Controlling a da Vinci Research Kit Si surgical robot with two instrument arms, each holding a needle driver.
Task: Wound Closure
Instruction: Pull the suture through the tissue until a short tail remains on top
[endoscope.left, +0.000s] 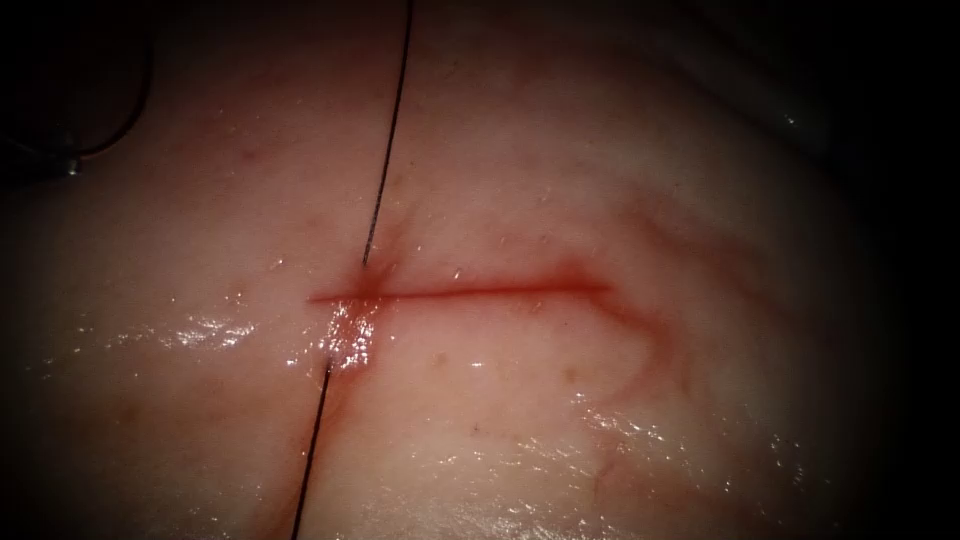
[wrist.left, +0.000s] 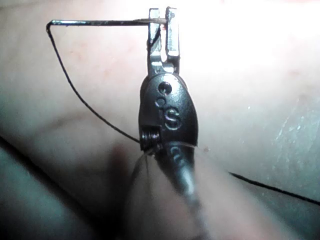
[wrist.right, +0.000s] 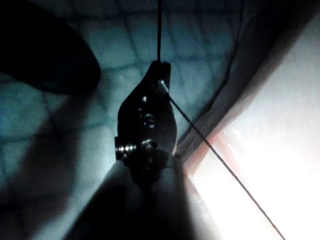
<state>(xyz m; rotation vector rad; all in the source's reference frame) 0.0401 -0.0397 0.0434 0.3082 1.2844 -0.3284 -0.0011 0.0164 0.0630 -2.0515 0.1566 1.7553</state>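
The tissue (endoscope.left: 600, 400) has a thin red cut (endoscope.left: 480, 292) running left to right. Black thread (endoscope.left: 390, 130) goes into the tissue just above the cut's left end and comes out below it, with both strands stretched straight. In the left wrist view my left tool (wrist.left: 164, 20) is shut on the needle (wrist.left: 100, 22) near the end away from the thread. The needle is held clear of the tissue, and thread (wrist.left: 75, 90) trails from its other end. In the right wrist view my right tool (wrist.right: 160, 67) is shut on the thread (wrist.right: 220, 155), which runs taut toward the tissue.
Red fluid and wet glints (endoscope.left: 350, 330) sit around the stitch at the cut's left end. A faint reddish curve (endoscope.left: 660, 340) marks the tissue right of the cut. A thin dark loop (endoscope.left: 140, 110) lies at the far upper left of the tissue.
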